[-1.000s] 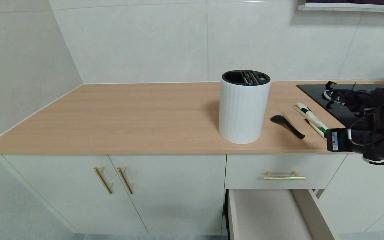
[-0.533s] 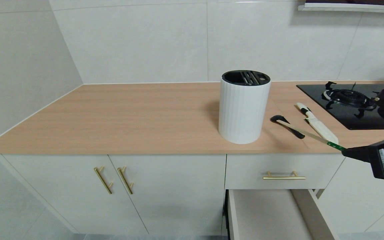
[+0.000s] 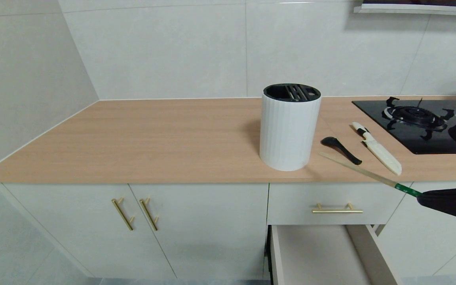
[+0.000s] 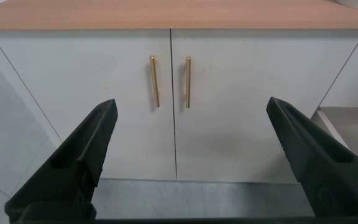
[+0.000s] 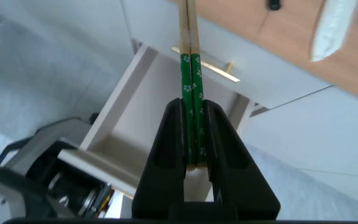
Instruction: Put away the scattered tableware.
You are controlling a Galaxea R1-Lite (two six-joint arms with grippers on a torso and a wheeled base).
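Kitchen run: wooden countertop (image 3: 152, 138) against a pale tiled wall, with white cupboard doors (image 3: 133, 221) below carrying brass bar handles.

- Utensil holder (image 3: 289, 128): white ribbed cylinder with a black slotted top, upright near the counter's front edge.
- Black spoon (image 3: 341, 149): lay flat just right of the holder, bowl toward the wall, handle toward the front right.
- Knife (image 3: 376, 147): white, lay beside the spoon and roughly parallel to it.
- Gas hob (image 3: 414, 122): black, set into the counter at far right.
- Drawer (image 3: 315, 253): stood pulled open beneath the spoon and knife.
- Chopsticks (image 3: 362, 172): one pair, green-patterned butts clamped between the closed fingers of the right gripper (image 3: 424, 194). The long axis ran diagonally from the gripper, which was off the counter's front edge, up and leftward. The plain tips pointed toward the holder's base and ended just in front of the spoon.
- Left gripper (image 4: 191, 112): fingers spread wide, holding nothing, facing the cupboard doors.
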